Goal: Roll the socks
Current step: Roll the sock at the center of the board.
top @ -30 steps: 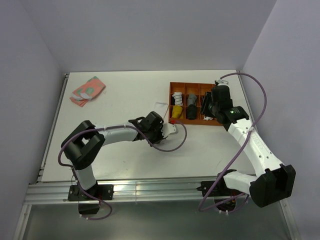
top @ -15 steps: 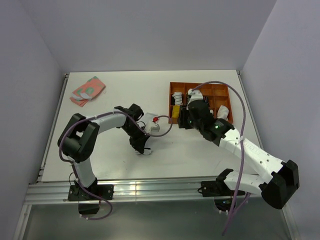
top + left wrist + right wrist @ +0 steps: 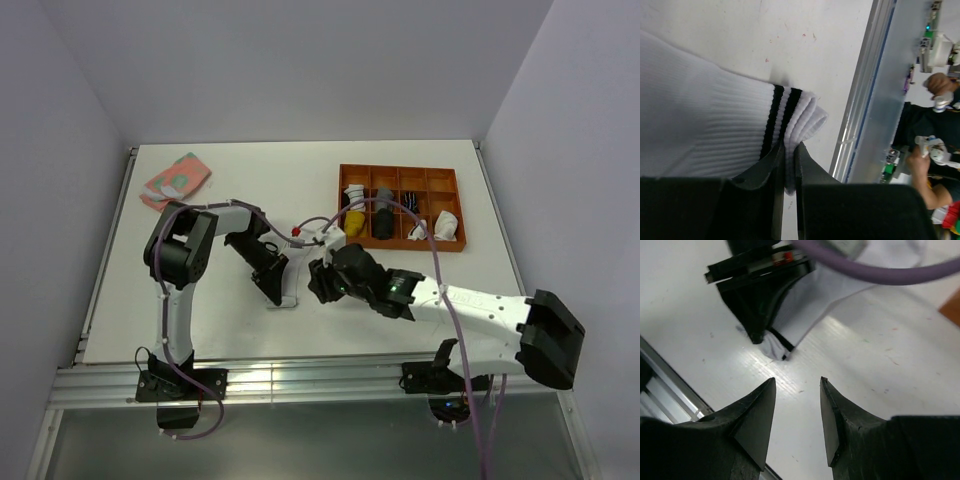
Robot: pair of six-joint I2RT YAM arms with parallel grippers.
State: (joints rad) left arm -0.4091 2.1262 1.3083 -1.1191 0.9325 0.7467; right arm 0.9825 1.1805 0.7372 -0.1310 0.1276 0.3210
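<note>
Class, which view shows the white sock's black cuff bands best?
Left wrist: the white sock and its cuff bands show close up, pinched by the left gripper. Right wrist shows only a cuff corner; from the top, the left arm hides them.

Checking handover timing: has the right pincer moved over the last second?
Yes. The right pincer has left the tray, moving left and downward in the top view, and now faces the white sock.
</note>
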